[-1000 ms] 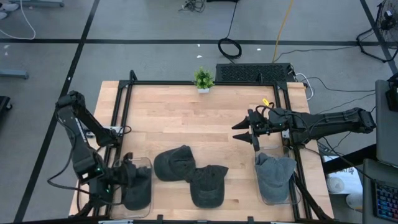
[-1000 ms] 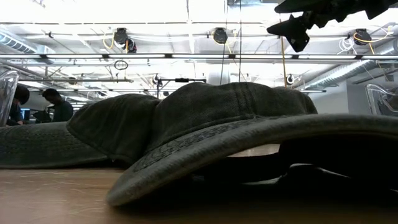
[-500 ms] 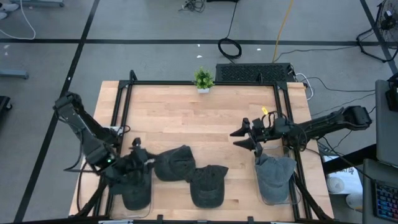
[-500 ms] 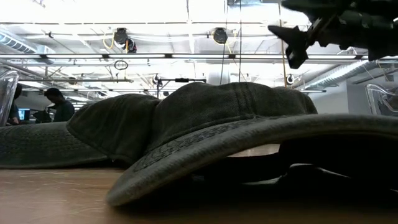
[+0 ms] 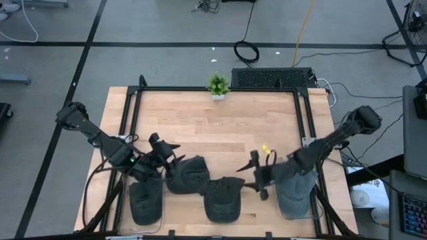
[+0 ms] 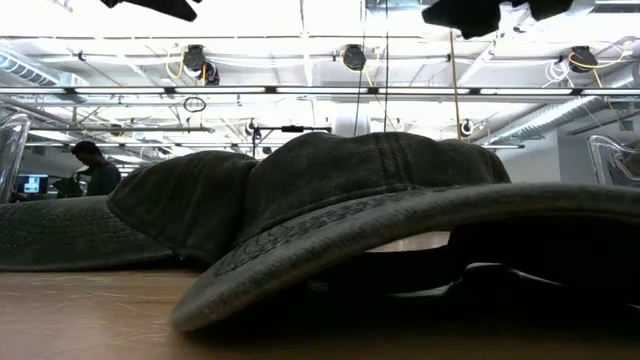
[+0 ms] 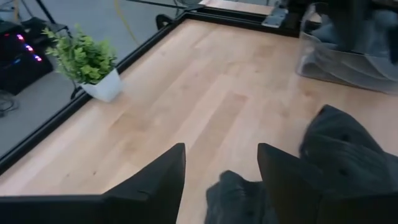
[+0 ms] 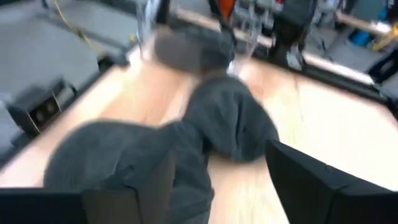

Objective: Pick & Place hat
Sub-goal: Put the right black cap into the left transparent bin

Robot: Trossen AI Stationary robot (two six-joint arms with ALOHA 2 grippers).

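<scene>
Two dark grey hats lie on the wooden table, touching each other: one (image 5: 187, 175) left of centre, one (image 5: 223, 199) nearer the front edge. My left gripper (image 5: 172, 151) hovers open just beyond the left hat's far left side, with the hat (image 7: 336, 149) showing past its fingers. My right gripper (image 5: 244, 179) stands open at the right side of the front hat, the hat (image 8: 130, 155) lying under its fingers. Neither gripper holds anything. In the low view the hats (image 6: 380, 200) fill the foreground.
A clear bin at the front left (image 5: 160, 175) holds a dark hat (image 5: 145, 203). A clear bin at the front right (image 5: 319, 212) holds a grey hat (image 5: 297, 190). A small potted plant (image 5: 218, 85) stands at the far edge. A black frame (image 5: 200, 89) borders the table.
My left gripper has risen from the front-left bin, moved right and toward the far edge, and opened; the hat stays in the bin. My right gripper has swung from beyond the right bin toward the near edge and left, down beside the front hat.
</scene>
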